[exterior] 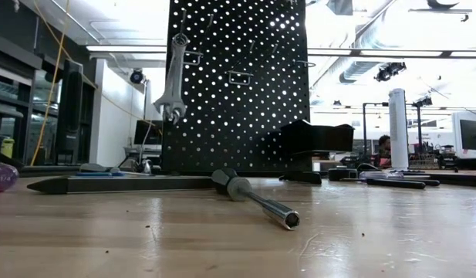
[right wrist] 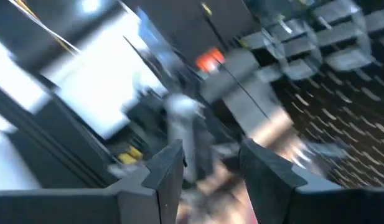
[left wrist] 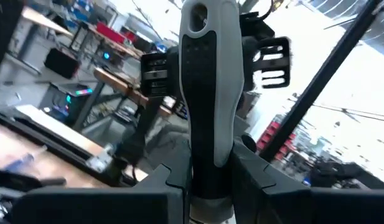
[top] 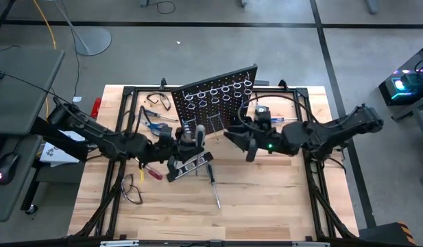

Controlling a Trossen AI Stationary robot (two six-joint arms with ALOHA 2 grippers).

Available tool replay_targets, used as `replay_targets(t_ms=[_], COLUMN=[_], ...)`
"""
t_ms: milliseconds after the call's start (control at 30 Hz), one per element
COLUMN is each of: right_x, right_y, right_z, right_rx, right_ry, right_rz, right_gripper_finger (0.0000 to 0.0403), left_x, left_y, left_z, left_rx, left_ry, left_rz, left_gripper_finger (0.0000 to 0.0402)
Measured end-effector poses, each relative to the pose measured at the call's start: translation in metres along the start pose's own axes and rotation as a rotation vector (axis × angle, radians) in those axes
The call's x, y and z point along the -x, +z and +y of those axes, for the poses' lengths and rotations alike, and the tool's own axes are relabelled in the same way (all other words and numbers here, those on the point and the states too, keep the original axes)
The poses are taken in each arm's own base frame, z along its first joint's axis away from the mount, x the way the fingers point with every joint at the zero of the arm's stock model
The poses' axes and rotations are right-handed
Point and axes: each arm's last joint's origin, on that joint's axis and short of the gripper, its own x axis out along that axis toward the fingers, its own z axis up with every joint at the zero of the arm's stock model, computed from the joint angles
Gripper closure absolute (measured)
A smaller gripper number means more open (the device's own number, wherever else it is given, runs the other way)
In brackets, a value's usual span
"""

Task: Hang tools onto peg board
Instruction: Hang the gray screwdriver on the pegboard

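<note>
Light wooden table with upright peg board, grey-handled screwdriver, red-handled screwdriver, scattered tools.

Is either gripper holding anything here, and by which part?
The left gripper clamps the grey-and-black screwdriver at the lower end of its handle, handle pointing up. The right gripper stands open, holding nothing.

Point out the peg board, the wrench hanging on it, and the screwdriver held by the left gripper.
peg board (exterior: 245, 93), low view, perforated face.
wrench (exterior: 173, 85), low view, shaft.
screwdriver (left wrist: 207, 93), left wrist view, grey handle.
</note>
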Motion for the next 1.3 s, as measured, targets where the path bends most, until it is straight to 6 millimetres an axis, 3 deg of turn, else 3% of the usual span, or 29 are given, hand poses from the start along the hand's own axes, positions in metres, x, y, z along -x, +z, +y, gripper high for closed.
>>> replay_targets(t_ms=[200,533,767,967,1300], right_x=[-0.016,-0.031,-0.038,-0.048,-0.042], right_y=[-0.003,-0.01,-0.008,-0.019,-0.01], right_z=[0.006,0.0,-0.008,-0.013,-0.01], right_rx=[0.002,0.012,0.044,0.065,0.078], right_ry=[0.066,0.083,0.085,0.102,0.106], right_rz=[-0.102,-0.09,-0.079,-0.02,-0.057], right_gripper_finger=[0.0244,0.0152,0.0148,0.0148,0.0158], left_x=[-0.009,-0.016,-0.025,-0.046,-0.053], left_y=[0.014,0.018,0.008,0.001,-0.001], left_z=[-0.006,0.001,0.006,0.001,-0.002], left_rx=[-0.084,-0.068,-0.053,-0.076,-0.091], left_ry=[-0.035,0.003,0.003,-0.009,0.007], left_rz=[0.006,0.02,0.052,0.07,0.059], left_gripper_finger=[0.0345,0.0345,0.0345,0.0345,0.0345])
